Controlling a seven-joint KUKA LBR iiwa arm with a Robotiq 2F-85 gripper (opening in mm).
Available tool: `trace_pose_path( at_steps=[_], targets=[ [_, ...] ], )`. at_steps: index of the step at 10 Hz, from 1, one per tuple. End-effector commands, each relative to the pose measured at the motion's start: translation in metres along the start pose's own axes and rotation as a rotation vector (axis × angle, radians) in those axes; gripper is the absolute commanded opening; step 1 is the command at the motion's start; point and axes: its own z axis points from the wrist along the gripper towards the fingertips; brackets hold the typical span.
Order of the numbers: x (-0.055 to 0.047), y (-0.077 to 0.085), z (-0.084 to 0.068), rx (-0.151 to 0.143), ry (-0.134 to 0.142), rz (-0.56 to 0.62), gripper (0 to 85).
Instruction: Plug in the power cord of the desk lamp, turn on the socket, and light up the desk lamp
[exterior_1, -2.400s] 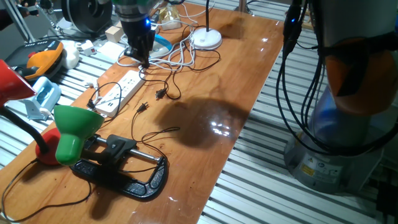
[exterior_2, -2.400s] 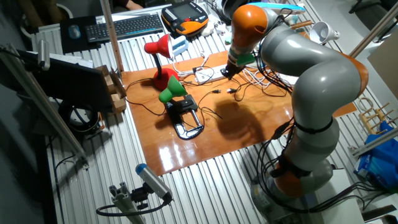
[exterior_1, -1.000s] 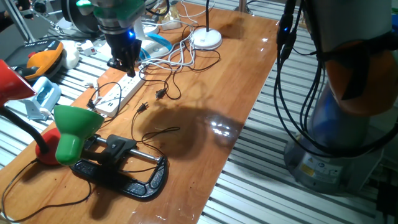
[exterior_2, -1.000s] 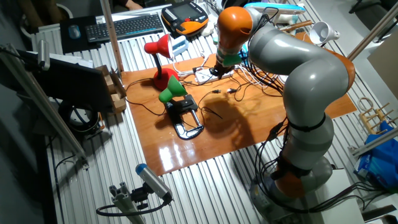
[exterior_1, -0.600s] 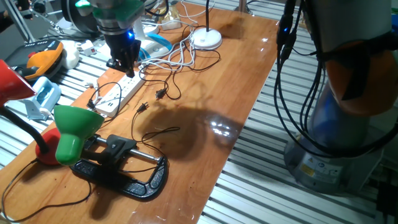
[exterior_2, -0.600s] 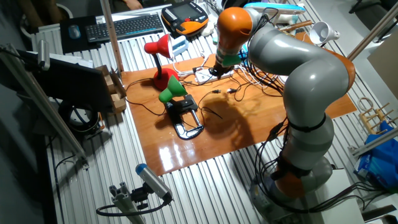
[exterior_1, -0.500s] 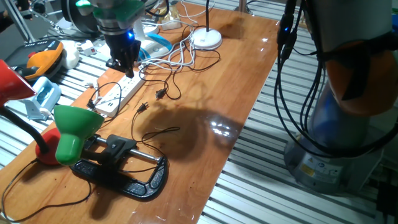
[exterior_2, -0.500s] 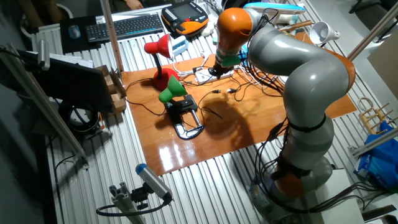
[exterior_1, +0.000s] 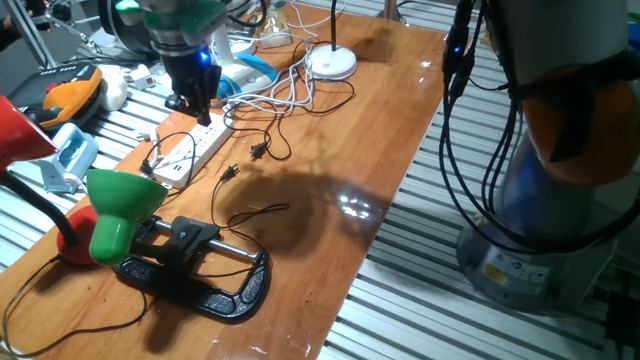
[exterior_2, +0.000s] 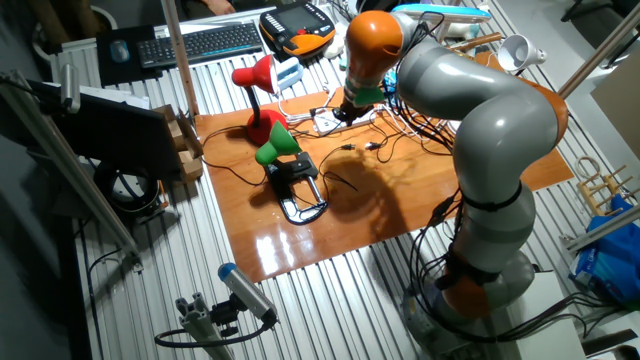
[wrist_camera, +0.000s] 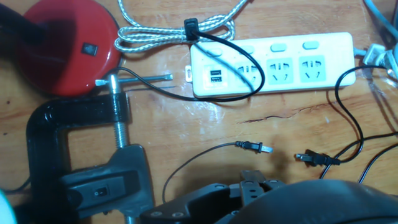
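Note:
The white socket strip (exterior_1: 190, 150) lies at the table's left edge; it also shows in the hand view (wrist_camera: 273, 62) and in the other fixed view (exterior_2: 328, 122). Nothing is plugged into it. Two black plugs (wrist_camera: 258, 147) (wrist_camera: 314, 158) lie loose on the wood beside it, also visible in the fixed view (exterior_1: 258, 152) (exterior_1: 228, 172). The green desk lamp (exterior_1: 120, 205) is held in a black clamp (exterior_1: 200, 270). My gripper (exterior_1: 195, 100) hovers above the wood by the loose plugs, its fingers together and empty; its tips show at the bottom of the hand view (wrist_camera: 252, 180).
A red lamp (exterior_1: 20, 120) stands at the left, with its base (wrist_camera: 65, 43) by the clamp (wrist_camera: 81, 155). A white lamp base (exterior_1: 330, 62) and coiled white cables (exterior_1: 290, 90) lie at the far end. A braided cable bundle (wrist_camera: 180, 28) lies behind the strip.
Since 2.4 s ago my gripper has moved left along the strip, towards the table edge. Over the last half second it shifted only slightly left. The plugs have not moved.

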Motion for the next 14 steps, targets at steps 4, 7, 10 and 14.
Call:
trace_pose_path(
  at_steps=[4, 7, 10, 14],
  targets=[
    [-0.0003, -0.0001, -0.0008, -0.009, 0.001, -0.025, 0.0],
    [-0.0003, -0.0001, -0.0008, -0.035, 0.01, -0.093, 0.0],
    [-0.0003, -0.0001, -0.0008, -0.008, 0.012, -0.124, 0.0],
    [-0.0062, 0.0049, 0.0024, 0.016, -0.004, -0.132, 0.0]
  ],
)
